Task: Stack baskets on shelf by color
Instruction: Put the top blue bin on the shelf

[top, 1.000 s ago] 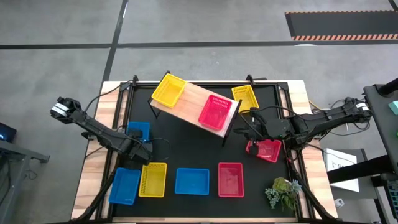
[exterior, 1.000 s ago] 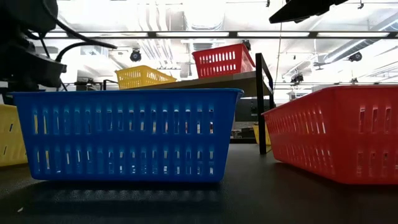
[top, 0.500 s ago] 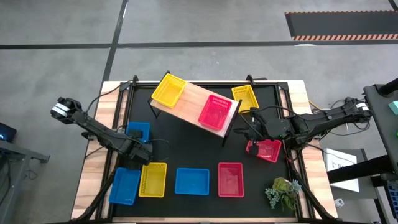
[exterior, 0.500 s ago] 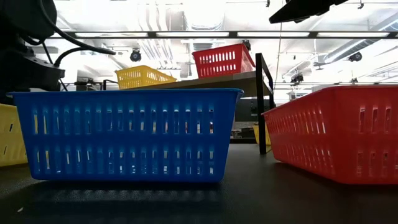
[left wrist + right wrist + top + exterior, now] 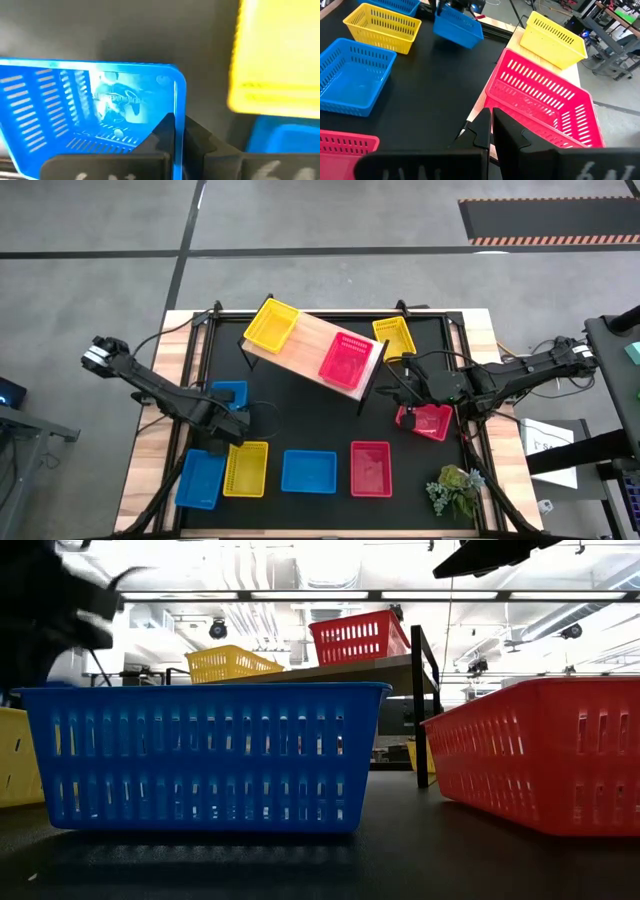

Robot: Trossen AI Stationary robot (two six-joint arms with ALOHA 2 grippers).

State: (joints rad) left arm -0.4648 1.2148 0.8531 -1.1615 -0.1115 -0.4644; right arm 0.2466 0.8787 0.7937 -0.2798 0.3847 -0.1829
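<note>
Left end effector (image 5: 175, 131) clenched on blue basket (image 5: 90, 105) rim; lift level, clear yellow basket (image 5: 277, 55) beside it, toward shelf (image 5: 310, 345).

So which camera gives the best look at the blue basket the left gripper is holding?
The left wrist view: the left gripper is shut on the blue basket, its fingers either side of the rim. The high view shows it small. The right wrist view shows it far off, tilted. The low view doesn't clearly show it.

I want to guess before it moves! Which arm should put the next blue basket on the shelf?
Probably the left. Its gripper is already shut on a blue basket's rim, while the right gripper sits by a red basket.
</note>
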